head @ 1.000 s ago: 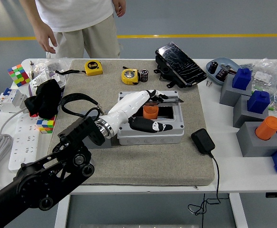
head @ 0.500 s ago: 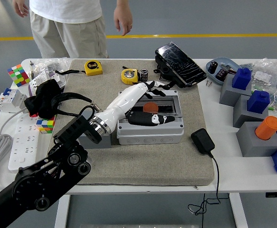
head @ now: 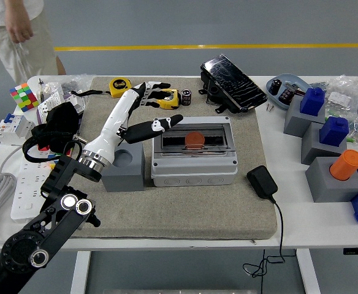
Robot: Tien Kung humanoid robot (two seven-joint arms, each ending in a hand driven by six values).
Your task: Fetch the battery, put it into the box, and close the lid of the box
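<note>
The grey box [head: 194, 170] sits mid-mat with its clear lid [head: 194, 139] lying flat over the opening. An orange cylinder, the battery [head: 194, 138], shows through the lid inside the box. My left hand [head: 149, 109] is raised above the box's left rear corner, fingers spread and empty. Its thumb [head: 160, 124] hangs over the lid's left edge; I cannot tell if it touches. A small black battery [head: 186, 96] stands beside a yellow tape measure [head: 168, 98] behind the box. My right arm is out of view.
A grey block with a hole [head: 125, 166] stands left of the box under my forearm. A black charger [head: 262, 182] lies to the right and a black case [head: 232, 75] behind. Grey blocks [head: 326, 177] crowd the right side. A person [head: 16, 27] stands at the far left.
My left hand has come out of the box and risen up and to the left. The lid has gone from raised to flat. The person has walked off to the left.
</note>
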